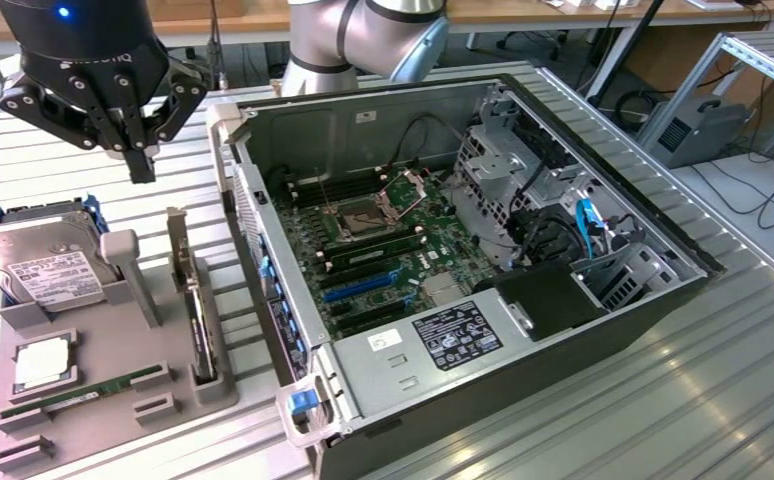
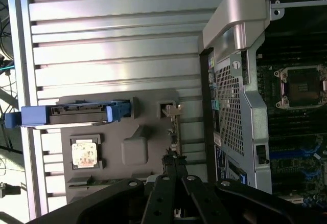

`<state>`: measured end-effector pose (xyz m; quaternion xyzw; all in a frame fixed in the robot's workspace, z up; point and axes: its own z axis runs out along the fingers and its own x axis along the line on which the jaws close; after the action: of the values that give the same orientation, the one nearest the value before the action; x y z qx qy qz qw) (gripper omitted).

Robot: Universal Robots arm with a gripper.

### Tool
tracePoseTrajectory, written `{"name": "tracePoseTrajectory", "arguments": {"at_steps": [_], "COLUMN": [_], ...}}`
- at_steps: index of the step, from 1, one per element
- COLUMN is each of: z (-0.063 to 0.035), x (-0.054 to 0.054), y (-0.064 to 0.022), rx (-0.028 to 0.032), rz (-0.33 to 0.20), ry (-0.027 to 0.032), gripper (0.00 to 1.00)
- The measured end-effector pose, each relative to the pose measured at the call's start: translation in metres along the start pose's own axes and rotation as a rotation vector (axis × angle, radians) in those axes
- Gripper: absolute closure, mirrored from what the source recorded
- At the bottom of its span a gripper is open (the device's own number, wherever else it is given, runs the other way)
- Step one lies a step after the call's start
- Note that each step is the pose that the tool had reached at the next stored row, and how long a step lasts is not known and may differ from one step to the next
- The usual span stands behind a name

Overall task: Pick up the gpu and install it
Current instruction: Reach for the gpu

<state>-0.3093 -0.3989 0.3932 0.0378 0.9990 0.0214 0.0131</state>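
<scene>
The gpu [image 1: 196, 305] stands on its edge in a slot of the grey holder tray [image 1: 107, 345], a thin dark card with its silver bracket [image 1: 176, 235] at the far end. In the wrist view the gpu [image 2: 175, 129] shows edge-on just beyond the fingertips. My gripper [image 1: 140, 165] hangs above the card, on the near side of the bracket, fingers shut together with nothing between them. In the wrist view the gripper [image 2: 173, 163] points down in line with the card.
The open computer case [image 1: 247, 135] lies to the exterior view's right of the tray, with its motherboard [image 1: 407, 235] and blue slots [image 1: 360, 288] exposed. On the tray sit a hard drive [image 1: 40, 262], a processor chip [image 1: 43, 362] and a green memory stick [image 1: 80, 393].
</scene>
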Motion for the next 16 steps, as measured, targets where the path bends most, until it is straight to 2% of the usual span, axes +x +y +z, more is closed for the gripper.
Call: {"name": "tracePoseTrajectory", "arguments": {"at_steps": [16], "z": [0.0001], "x": [0.0060], "y": [-0.0005], "rx": [0.0046], "rz": [0.000], "ry": [-0.0003], "gripper": [0.89]}}
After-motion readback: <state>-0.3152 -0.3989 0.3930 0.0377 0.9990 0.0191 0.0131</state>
